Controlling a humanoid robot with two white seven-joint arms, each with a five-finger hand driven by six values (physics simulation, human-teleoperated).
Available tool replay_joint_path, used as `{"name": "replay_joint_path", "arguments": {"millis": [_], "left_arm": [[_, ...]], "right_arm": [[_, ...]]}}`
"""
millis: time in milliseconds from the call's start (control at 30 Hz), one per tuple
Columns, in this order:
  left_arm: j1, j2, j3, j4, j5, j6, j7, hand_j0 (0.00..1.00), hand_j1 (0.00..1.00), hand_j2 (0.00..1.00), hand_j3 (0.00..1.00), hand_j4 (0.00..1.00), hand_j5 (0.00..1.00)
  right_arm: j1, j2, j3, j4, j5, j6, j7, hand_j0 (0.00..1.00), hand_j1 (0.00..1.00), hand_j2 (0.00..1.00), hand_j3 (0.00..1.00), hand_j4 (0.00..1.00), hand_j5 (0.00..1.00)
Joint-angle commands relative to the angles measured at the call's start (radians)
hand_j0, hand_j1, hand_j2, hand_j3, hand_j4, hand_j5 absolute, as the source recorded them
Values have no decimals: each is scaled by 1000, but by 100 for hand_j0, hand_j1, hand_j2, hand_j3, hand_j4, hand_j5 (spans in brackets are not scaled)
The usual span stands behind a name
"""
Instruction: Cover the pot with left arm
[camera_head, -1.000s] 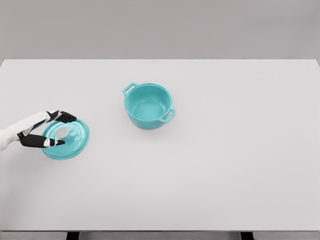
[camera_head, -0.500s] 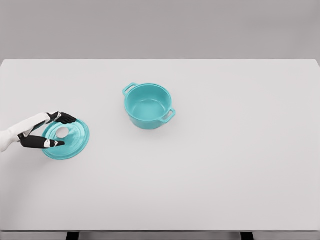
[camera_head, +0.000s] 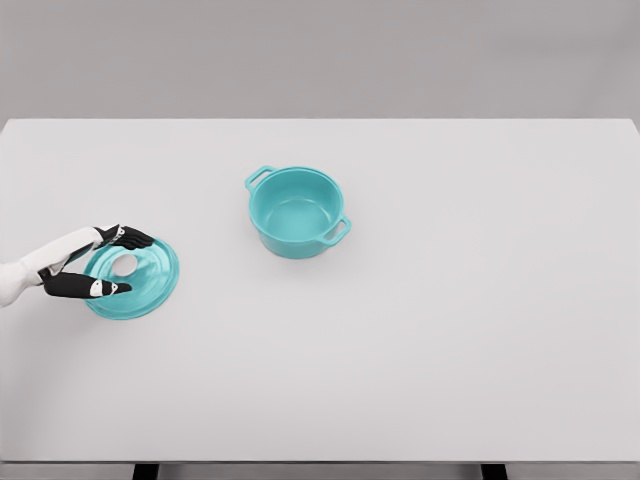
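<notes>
At the left edge of the white surface (camera_head: 450, 330) the lid (camera_head: 140, 285) lies flat, a teal disc with a pale round knob (camera_head: 124, 265) at its middle, and the left hand (camera_head: 92, 264) sits over its near-left part, the arm coming in white from the picture's left. Its dark fingers (camera_head: 132, 239) are parted wide, one set reaching past the far side of the knob and a thumb-like one (camera_head: 95, 289) on the near side, so the knob lies in the gap between them; they do not look closed on it, and whether any tip touches the lid cannot be told from this view. The pot (camera_head: 295, 212) stands well apart, up and to the right near the middle of the surface, open-mouthed and empty, with a loop handle on its far-left rim and another on its near-right. The step in hand seems to be taking the knob. To do it well the fingers should close evenly from both sides and seat low on the knob, since it looks small, smooth and rounded and could slip from a shallow pinch. The lid should then be lifted level, carried high enough to clear the rim, centred over the round mouth and lowered straight, as a tilted lid would catch an edge. Both pieces look like hard glossy enamel. No right arm shows.
</notes>
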Motion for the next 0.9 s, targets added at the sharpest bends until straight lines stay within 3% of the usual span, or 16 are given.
{"name": "replay_joint_path", "arguments": {"millis": [0,867], "left_arm": [[0,-1,1,7,6,1,2,76,76,76,76,76,76],[0,-12,-22,48,4,-5,3,61,61,61,61,61,61]], "right_arm": [[0,0,0,0,1,0,0,100,100,100,100,100,100],[0,0,0,0,1,0,0,100,100,100,100,100,100]]}}
